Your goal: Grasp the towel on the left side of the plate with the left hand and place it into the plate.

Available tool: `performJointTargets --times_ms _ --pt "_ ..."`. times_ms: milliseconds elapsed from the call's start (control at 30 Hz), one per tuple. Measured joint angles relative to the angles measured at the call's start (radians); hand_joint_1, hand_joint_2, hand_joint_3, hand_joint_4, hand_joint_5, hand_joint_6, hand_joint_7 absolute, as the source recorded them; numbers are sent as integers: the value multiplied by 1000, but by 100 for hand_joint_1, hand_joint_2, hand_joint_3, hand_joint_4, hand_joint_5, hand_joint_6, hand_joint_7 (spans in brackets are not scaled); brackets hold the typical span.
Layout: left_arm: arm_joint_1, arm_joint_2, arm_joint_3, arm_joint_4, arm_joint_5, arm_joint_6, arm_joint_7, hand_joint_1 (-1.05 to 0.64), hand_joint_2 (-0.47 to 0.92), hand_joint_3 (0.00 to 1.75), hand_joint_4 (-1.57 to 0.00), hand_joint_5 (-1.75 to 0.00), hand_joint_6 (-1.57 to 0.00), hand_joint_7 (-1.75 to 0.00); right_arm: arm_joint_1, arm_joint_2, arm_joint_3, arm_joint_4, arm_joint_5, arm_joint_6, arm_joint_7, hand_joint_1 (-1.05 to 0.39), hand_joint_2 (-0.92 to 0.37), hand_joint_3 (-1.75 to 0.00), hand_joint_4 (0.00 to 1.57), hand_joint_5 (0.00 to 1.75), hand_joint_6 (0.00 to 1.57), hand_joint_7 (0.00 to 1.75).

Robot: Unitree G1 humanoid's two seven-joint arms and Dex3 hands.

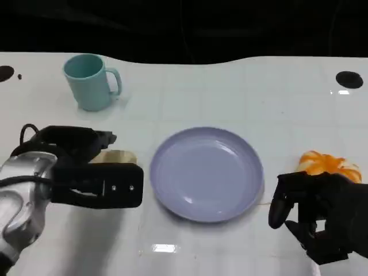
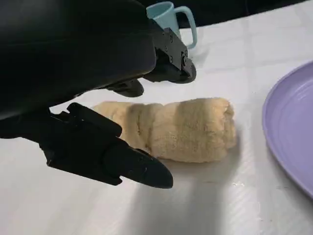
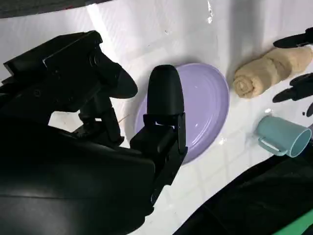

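A rolled beige towel (image 1: 119, 156) lies on the white table just left of the lavender plate (image 1: 207, 172). My left hand (image 1: 86, 169) hovers over it, two fingers on the far side and the thumb on the near side. In the left wrist view the towel (image 2: 181, 128) lies between the spread fingers (image 2: 122, 164) of the hand (image 2: 73, 73), which hold nothing. The plate (image 2: 293, 132) has nothing on it. My right hand (image 1: 316, 215) hovers at the table's front right, holding nothing. The right wrist view shows the towel (image 3: 266, 73) beside the plate (image 3: 205, 107).
A teal cup (image 1: 89, 80) stands at the back left, beyond the towel. An orange object (image 1: 329, 164) lies right of the plate, just behind my right hand. The table's far edge runs along the dark background.
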Motion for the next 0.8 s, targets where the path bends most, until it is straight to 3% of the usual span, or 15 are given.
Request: performJointTargets --times_ms 300,400,500,533,567,600,667,700,800 --pt "-130 -77 -59 315 54 -103 55 -56 92 3 -44 -17 -47 -3 0 0 4 -9 -3 9 -2 -1 -54 -110 74 175 72 142" --pt "-170 -100 -76 417 66 -139 80 -55 92 11 -54 -19 -58 -6 0 0 6 -16 -5 22 -3 -2 -54 -110 74 175 72 142" --pt "-190 -117 -86 505 66 -181 109 -41 92 20 -74 -29 -77 -13 0 0 7 -22 -6 28 -3 -2 -53 -110 74 175 72 142" --pt "-189 -121 -86 528 66 -197 136 -37 92 23 -79 -36 -84 -14 0 0 7 -25 -8 30 -3 -2 -53 -110 74 175 72 142" --pt "-189 -124 -86 544 66 -213 172 -34 92 21 -83 -61 -92 -15 -1 0 8 -27 -9 33 -3 -2 -53 -110 74 175 72 142" --pt "-188 -125 -85 555 66 -231 211 -31 92 18 -82 -103 -100 -15 -1 0 8 -31 -10 37 -3 -2 -53 -111 74 175 72 142" --pt "-179 -125 -80 574 65 -275 315 -28 92 12 -84 -150 -108 -17 -2 0 8 -35 -11 44 -3 -2 -53 -111 74 175 72 141" --pt "-174 -126 -76 584 64 -297 364 -29 92 11 -85 -163 -110 -17 -2 0 8 -37 -11 46 -3 -2 -53 -110 74 175 72 141" --pt "-160 -128 -69 594 63 -335 451 -28 92 10 -82 -172 -112 -18 -2 0 8 -41 -11 46 -3 -1 -54 -111 74 175 72 141"
